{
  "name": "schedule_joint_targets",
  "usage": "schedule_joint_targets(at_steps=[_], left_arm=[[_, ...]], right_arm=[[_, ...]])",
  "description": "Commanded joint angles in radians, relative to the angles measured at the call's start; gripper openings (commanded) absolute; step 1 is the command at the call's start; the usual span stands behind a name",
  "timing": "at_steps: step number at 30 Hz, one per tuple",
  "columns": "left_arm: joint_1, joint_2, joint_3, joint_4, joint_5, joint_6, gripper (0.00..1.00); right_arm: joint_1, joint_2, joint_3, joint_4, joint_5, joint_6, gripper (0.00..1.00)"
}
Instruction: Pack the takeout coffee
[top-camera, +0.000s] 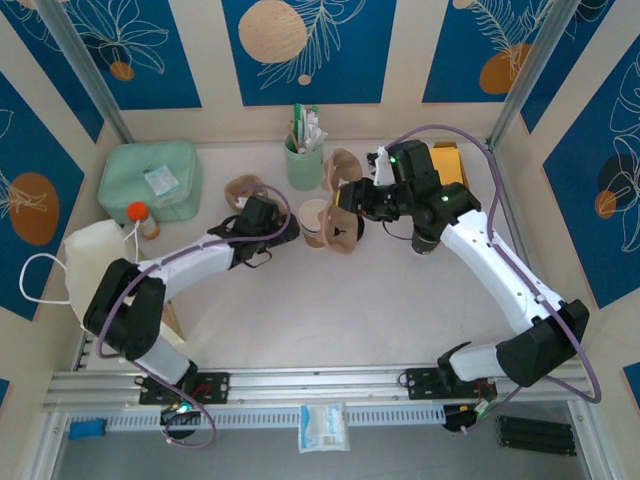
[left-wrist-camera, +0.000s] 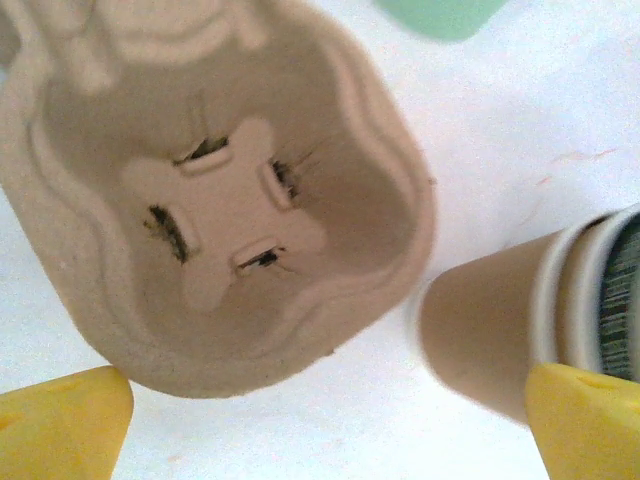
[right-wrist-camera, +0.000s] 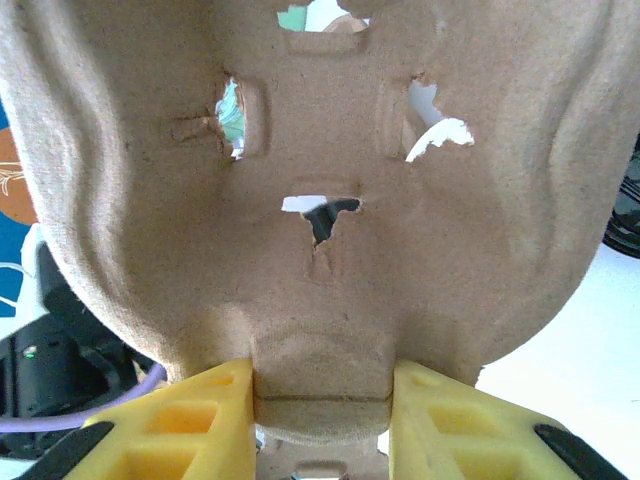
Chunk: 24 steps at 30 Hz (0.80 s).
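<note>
The takeout coffee (top-camera: 313, 222), a small brown paper cup with a white rim, stands mid-table; its top looks pale from above. The left wrist view has it (left-wrist-camera: 490, 330) at the right, a dark shape past its rim. My right gripper (top-camera: 352, 212) is shut on a brown pulp cup carrier (top-camera: 342, 234), held tilted right beside the cup. Its yellow fingers (right-wrist-camera: 200, 420) clamp the carrier's middle. My left gripper (top-camera: 284, 228) is open just left of the cup with nothing between its fingertips (left-wrist-camera: 60, 420). A second carrier (left-wrist-camera: 210, 200) lies ahead of it.
That second carrier (top-camera: 245, 190) lies left of the cup. A mint-green cup of stirrers (top-camera: 303, 160) stands at the back. A green pouch (top-camera: 150, 180), an orange-capped bottle (top-camera: 140, 218) and a white bag (top-camera: 95, 262) sit at the left.
</note>
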Motion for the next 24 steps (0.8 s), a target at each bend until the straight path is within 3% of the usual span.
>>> schedule_joint_targets(at_steps=[1,10,19,24], left_arm=[[0.006,-0.072,0.090,-0.072,0.026,0.087,0.99],[0.006,-0.319,0.331,-0.495,0.015,0.215,0.99],[0.006,-0.550,0.538,-0.903,-0.227,0.321,0.99],[0.007,-0.670,0.569,-1.105,-0.390,0.277,0.99]], right_arm=[[-0.007,-0.036,0.000,-0.027,-0.022,-0.028,0.33],[-0.002,-0.031,0.006,-0.017,-0.043,-0.036,0.33],[0.017,-0.035,0.003,-0.012,-0.048,-0.041,0.33],[0.028,-0.034,0.005,-0.011,-0.047,-0.047,0.33]])
